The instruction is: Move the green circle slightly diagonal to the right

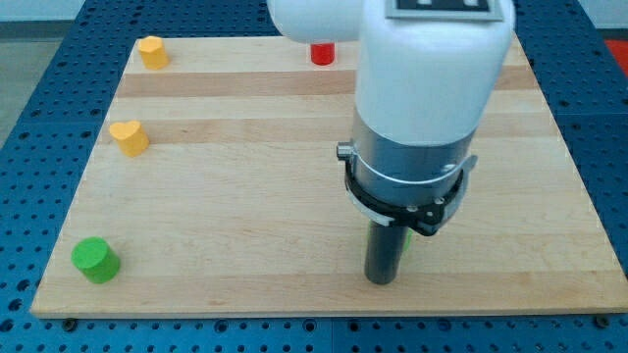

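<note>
- Worktop (245,216): a pale wooden board that fills most of the view. It lies on a blue perforated surface (39,78), which shows on every side.
- Green circle (95,260): a short round block standing flat near the worktop's bottom-left corner. Nothing touches it, and it is well apart from the arm.
- Lower yellow block (129,137): it sits near the left edge, above the green circle and well apart from it. Its outline has a notch at the top, but the exact shape cannot be told.
- Upper yellow block (152,51): it stands close to the top-left corner, above the lower yellow block and slightly to its right. It is roughly cylindrical with an uneven outline.
- Red block (322,53): it sits at the top edge, near the middle of the view. The white arm housing hides its upper part, so its shape cannot be told.
- Arm (432,88): a white housing over a grey collar, right of centre. A straight dark rod (384,245) points down from it.
- Tip (380,280): it sits near the worktop's bottom edge, far to the right of the green circle and not in contact with it.
- Gripper: the arm carries only the rod, so there is no released or clenched state to give.
- Green sliver (405,241): a thin strip of green shows against the rod's right side. Most of it is hidden, so its shape cannot be told.
</note>
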Controlling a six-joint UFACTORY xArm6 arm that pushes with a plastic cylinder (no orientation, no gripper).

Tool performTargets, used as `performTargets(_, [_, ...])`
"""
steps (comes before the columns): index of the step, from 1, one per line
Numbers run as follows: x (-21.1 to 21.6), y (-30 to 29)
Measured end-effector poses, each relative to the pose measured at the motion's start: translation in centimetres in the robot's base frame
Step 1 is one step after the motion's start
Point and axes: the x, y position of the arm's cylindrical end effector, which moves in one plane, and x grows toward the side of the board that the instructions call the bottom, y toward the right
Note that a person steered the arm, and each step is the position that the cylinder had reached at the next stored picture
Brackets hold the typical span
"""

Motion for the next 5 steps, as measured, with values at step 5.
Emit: performTargets(5, [-8.7, -35.2])
